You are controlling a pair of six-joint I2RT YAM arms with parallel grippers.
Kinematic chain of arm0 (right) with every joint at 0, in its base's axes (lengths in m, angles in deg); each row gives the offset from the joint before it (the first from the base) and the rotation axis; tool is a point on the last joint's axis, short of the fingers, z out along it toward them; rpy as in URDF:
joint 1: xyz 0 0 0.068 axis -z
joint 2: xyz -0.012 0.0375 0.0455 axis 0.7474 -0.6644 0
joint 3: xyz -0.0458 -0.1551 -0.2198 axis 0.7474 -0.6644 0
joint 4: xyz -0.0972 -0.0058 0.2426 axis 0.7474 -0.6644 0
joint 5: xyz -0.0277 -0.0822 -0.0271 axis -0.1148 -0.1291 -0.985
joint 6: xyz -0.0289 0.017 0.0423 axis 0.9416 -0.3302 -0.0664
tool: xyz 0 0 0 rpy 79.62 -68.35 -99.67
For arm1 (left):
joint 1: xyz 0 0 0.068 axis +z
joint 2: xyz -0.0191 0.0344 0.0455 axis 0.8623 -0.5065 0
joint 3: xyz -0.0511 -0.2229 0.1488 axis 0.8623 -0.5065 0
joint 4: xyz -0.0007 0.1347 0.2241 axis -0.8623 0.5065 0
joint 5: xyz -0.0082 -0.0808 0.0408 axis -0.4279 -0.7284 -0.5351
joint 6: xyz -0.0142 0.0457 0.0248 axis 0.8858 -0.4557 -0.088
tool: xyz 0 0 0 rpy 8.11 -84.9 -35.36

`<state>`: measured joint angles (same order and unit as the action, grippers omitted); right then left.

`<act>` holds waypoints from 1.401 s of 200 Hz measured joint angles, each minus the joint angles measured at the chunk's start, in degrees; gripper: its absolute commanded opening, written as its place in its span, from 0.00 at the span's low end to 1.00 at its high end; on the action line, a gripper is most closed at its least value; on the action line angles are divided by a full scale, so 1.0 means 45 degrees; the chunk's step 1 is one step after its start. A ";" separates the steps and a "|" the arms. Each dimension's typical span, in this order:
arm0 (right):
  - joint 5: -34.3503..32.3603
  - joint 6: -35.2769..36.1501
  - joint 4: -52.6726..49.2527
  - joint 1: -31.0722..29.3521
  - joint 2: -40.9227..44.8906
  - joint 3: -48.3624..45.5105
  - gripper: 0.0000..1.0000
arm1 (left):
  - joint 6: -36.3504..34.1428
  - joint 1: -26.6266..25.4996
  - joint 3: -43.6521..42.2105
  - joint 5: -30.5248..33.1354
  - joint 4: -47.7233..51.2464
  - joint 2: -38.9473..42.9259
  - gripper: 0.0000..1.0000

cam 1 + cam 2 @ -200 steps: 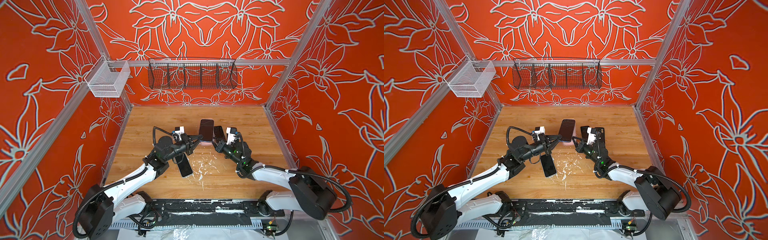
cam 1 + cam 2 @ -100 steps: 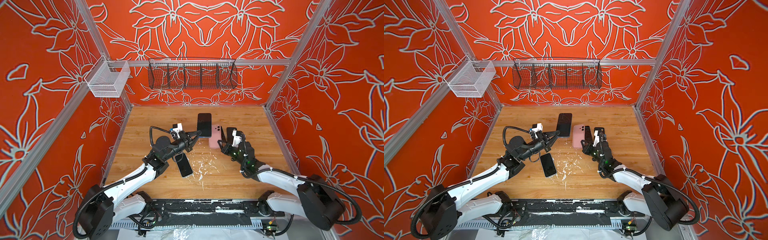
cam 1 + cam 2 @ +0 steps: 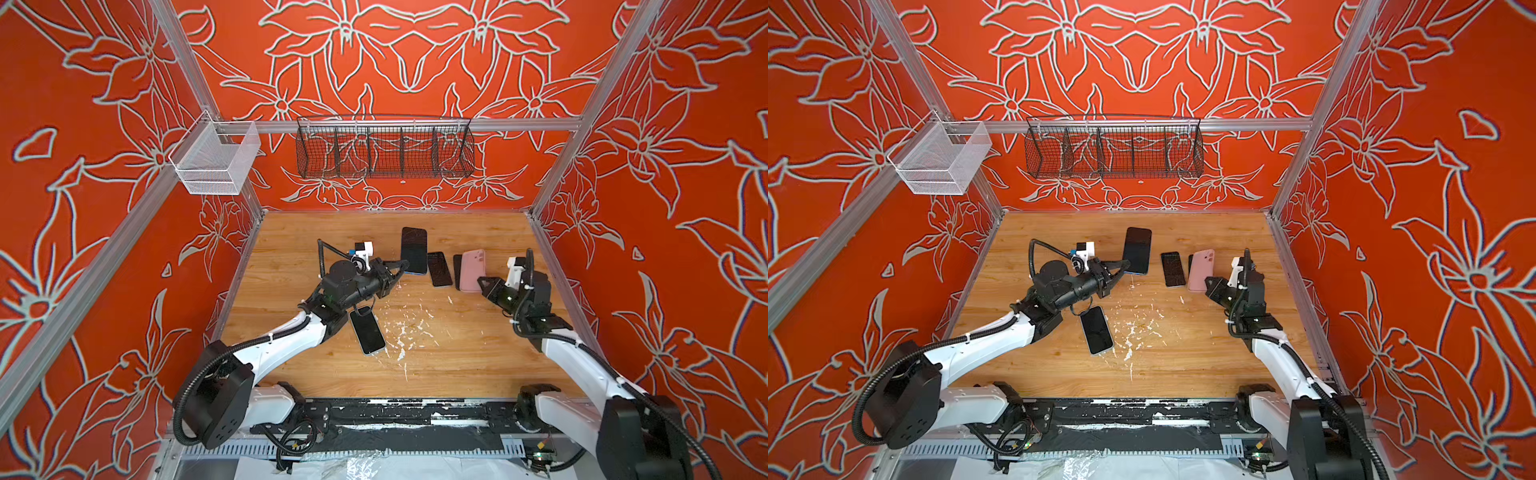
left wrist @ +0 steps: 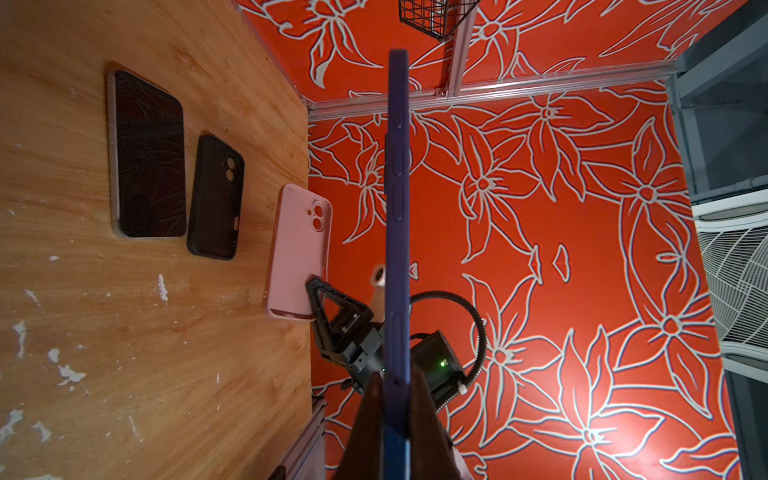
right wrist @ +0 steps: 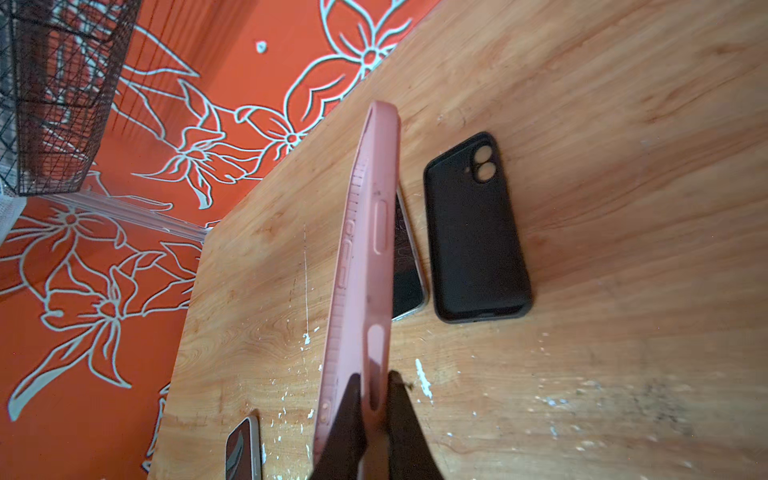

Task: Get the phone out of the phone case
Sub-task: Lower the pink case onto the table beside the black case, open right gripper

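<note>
Phone (image 3: 414,255) and pink case (image 3: 471,270): apart already, by the look of it, both held off the bench (image 3: 457,357). Nearest, mind the spare phone (image 3: 367,331) lying flat beside the left arm. Further out, left hand (image 3: 400,266) pinched on the Phone at its bottom edge, right hand (image 3: 481,282) pinched on the pink case at its end. Lower each flat onto bare wood, clear of the cracked phone (image 3: 439,269) and black case (image 5: 478,232) lying between the two. Release only once rested.
</note>
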<state>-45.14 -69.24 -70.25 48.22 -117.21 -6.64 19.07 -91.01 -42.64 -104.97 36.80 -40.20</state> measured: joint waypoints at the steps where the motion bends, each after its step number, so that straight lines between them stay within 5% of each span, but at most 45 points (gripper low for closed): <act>1: 0.0005 0.0029 -0.0044 0.0044 -0.0019 0.0029 0.00 | -0.0005 0.0005 0.0005 0.0000 0.0010 -0.0005 0.00; 53: 0.0296 0.1919 -0.1253 0.1613 -0.2521 0.1768 0.00 | -0.0325 0.0704 0.0015 -0.0267 0.0136 -0.0476 0.00; 170: -0.1239 0.4056 -0.2254 0.1880 -0.6188 0.4143 0.01 | -0.0316 0.1627 0.0024 -0.1054 -0.0092 -0.0831 0.00; 228: -0.2229 0.4799 -0.3415 0.1962 -0.7305 0.5396 0.20 | -0.0272 0.1671 0.0005 -0.1064 -0.0321 -0.0831 0.00; 280: -0.3045 0.5144 -0.4323 0.1962 -0.8524 0.6003 0.26 | -0.0287 0.1676 -0.0044 -0.1069 -0.0340 -0.0831 0.00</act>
<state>-58.85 -46.09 -89.71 57.05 -155.57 20.37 17.78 -83.47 -42.84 -109.78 35.27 -43.93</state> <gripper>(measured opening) 0.242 0.077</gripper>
